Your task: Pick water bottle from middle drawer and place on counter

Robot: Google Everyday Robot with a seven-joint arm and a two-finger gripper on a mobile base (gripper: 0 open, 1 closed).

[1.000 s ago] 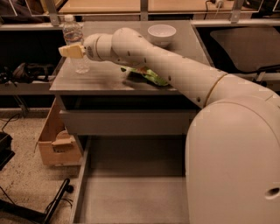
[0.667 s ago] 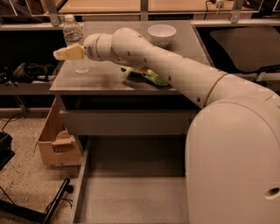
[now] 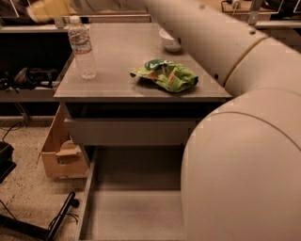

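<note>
Water bottle [image 3: 82, 47] stands upright on counter [image 3: 117, 84]; gripper [image 3: 47, 9] up-left of it, apart, grip state can't tell. Bottle likely light, thin-walled, slippery; best grabbed mid-body below cap.

The grey tabletop [image 3: 117, 87] carries a water bottle [image 3: 81, 47] standing upright near its left edge, a crumpled green bag [image 3: 165, 75] toward the front right, and a white bowl [image 3: 170, 42] farther back. The claw [image 3: 49, 8] hangs above the far left, apart from the bottle.
</note>
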